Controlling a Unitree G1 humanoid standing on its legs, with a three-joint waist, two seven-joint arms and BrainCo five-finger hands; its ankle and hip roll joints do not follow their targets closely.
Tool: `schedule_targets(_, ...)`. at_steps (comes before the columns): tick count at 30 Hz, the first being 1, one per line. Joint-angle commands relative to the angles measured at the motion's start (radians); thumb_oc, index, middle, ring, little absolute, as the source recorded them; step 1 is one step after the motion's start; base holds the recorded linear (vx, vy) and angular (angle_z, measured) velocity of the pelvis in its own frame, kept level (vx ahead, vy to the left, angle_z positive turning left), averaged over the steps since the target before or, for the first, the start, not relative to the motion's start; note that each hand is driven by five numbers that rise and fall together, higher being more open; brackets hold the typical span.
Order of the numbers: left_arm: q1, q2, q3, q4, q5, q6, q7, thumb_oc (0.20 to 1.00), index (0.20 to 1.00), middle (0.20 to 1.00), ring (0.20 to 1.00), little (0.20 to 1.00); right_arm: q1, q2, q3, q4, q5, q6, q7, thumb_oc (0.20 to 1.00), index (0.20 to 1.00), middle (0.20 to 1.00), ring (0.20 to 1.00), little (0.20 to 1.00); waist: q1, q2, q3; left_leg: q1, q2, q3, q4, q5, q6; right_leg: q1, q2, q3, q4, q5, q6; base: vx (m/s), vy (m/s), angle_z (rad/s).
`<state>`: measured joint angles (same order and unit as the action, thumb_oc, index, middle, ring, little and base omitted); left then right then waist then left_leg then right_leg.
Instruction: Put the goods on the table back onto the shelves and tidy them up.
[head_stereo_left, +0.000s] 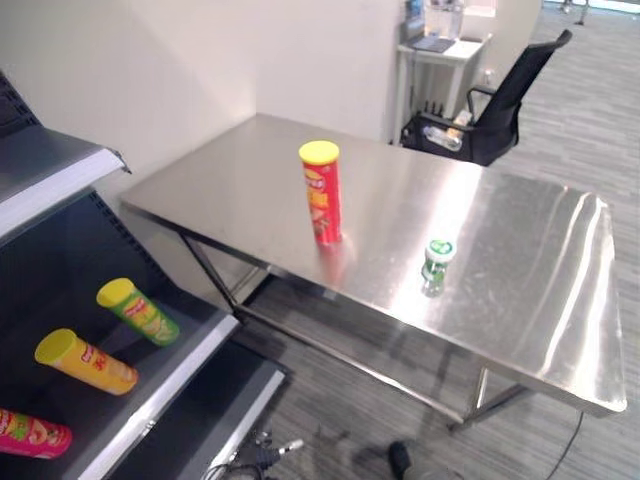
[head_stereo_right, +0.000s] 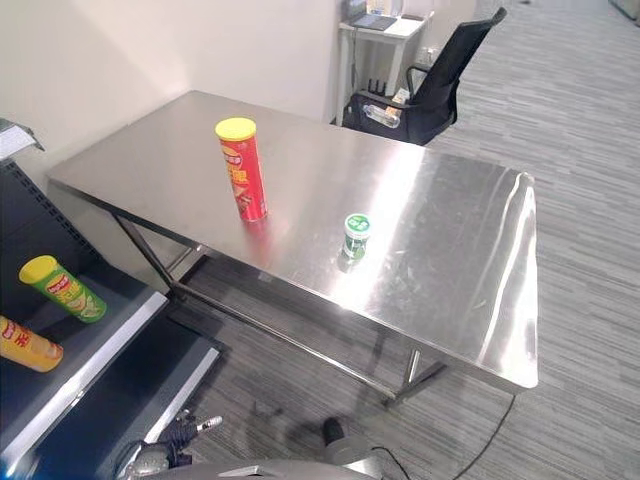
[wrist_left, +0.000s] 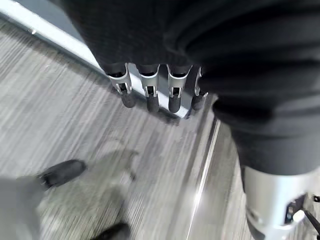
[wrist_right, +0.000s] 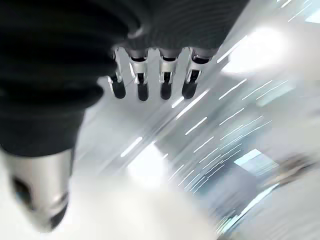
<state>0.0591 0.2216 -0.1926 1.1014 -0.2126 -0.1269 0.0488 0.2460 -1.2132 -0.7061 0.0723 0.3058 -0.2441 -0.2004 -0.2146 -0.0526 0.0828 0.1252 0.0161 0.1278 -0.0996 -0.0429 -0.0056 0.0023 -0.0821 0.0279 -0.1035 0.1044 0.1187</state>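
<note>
A stainless steel table (head_stereo_left: 540, 300) is seen from above, standing on a grey carpeted floor (head_stereo_right: 590, 200) against a pale wall. Two goods are left on its top. A tall red tube-shaped can with a yellow lid (head_stereo_left: 321, 192) stands upright near the middle of the table. A small green and white container (head_stereo_left: 436, 262) stands upright to its right, well apart from it and nearer the front edge.

To the left of the table, a dark shelf unit (head_stereo_left: 170, 385) with pale front edges is seen. On one of its shelves three tube cans stand upright: a green can with a yellow lid (head_stereo_left: 139, 311), a yellow can (head_stereo_left: 85, 361) in front of it, and a pink-red can (head_stereo_left: 32, 434) at the lower left corner.

Beyond the far end of the table a black office chair (head_stereo_left: 500, 105) is placed beside a small white desk (head_stereo_left: 440, 55).

The left hand (wrist_left: 150, 92) is shown in its wrist view with fingers loosely extended and nothing held, above the carpet. The right hand (wrist_right: 150, 82) is likewise shown with fingers relaxed and nothing held.
</note>
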Motion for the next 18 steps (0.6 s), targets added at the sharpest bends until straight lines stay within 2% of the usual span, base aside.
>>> schedule_targets(1, -0.064, 0.050, 0.010, -0.002, 0.020, -0.037, -0.014, 1.000, 1.000, 1.000, 1.000, 1.000, -0.095, -0.002, 0.077, 0.095, -0.121, -0.013, 0.043, 1.000, 1.000, 1.000, 1.000, 1.000, 0.039, -0.026, 0.021, 0.019, 0.050, 0.013, 0.012, -0.033, -0.084, 0.050, -0.045, -0.012, 0.016, -0.056, 0.074, 0.01, -0.031, 0.17)
schedule_targets(6, -0.066, 0.061, 0.026, 0.000, 0.015, -0.032, -0.016, 1.000, 1.000, 1.000, 1.000, 1.000, -0.251, 0.043, 0.380, 0.038, -0.249, 0.024, 0.120, 1.000, 1.000, 1.000, 1.000, 1.000, 0.076, -0.022, 0.026, 0.024, 0.058, 0.002, 0.012, -0.026, -0.092, 0.074, -0.047, -0.039, 0.016, -0.070, 0.064, 0.01, -0.033, 0.16)
schedule_targets(8, -0.064, 0.063, 0.037, -0.004, 0.011, -0.031, -0.013, 1.000, 1.000, 1.000, 1.000, 1.000, -0.258, 0.057, 0.417, 0.018, -0.261, 0.028, 0.145, 1.000, 1.000, 1.000, 1.000, 1.000, 0.078, -0.022, 0.028, 0.023, 0.061, 0.000, 0.012, -0.023, -0.096, 0.077, -0.047, -0.046, 0.016, -0.075, 0.062, 0.00, -0.047, 0.22)
schedule_targets(11, -0.057, 0.060, 0.055, -0.007, -0.025, -0.030, -0.005, 1.000, 1.000, 1.000, 1.000, 1.000, -0.217, 0.164, 0.497, 0.005, -0.216, 0.035, 0.191, 1.000, 1.000, 1.000, 1.000, 1.000, 0.088, -0.014, 0.039, 0.018, 0.071, -0.021, 0.012, -0.011, -0.110, 0.099, -0.047, -0.085, 0.019, -0.095, 0.050, 0.03, -0.112, 0.36)
schedule_targets(13, -0.049, 0.053, 0.055, 0.004, -0.023, -0.027, -0.011, 1.000, 1.000, 1.000, 1.000, 1.000, -0.219, 0.181, 0.550, 0.030, -0.241, 0.047, 0.204, 1.000, 1.000, 1.000, 1.000, 1.000, 0.094, -0.011, 0.041, 0.021, 0.075, -0.025, 0.012, -0.007, -0.115, 0.112, -0.047, -0.100, 0.019, -0.099, 0.047, 0.04, -0.104, 0.39)
schedule_targets(14, -0.045, 0.044, 0.054, 0.014, -0.033, -0.026, -0.007, 1.000, 1.000, 1.000, 1.000, 1.000, -0.256, 0.211, 0.628, 0.074, -0.291, 0.062, 0.194, 1.000, 1.000, 1.000, 1.000, 1.000, 0.107, -0.006, 0.045, 0.026, 0.081, -0.030, 0.012, -0.004, -0.118, 0.122, -0.044, -0.110, 0.018, -0.105, 0.042, 0.04, -0.092, 0.10)
schedule_targets(18, -0.037, 0.038, 0.055, 0.012, -0.037, -0.026, -0.004, 1.000, 1.000, 1.000, 1.000, 1.000, -0.279, 0.239, 0.687, 0.096, -0.298, 0.062, 0.202, 1.000, 1.000, 1.000, 1.000, 1.000, 0.114, -0.002, 0.047, 0.026, 0.086, -0.038, 0.012, 0.000, -0.123, 0.129, -0.039, -0.119, 0.017, -0.113, 0.036, 0.03, -0.083, 0.12)
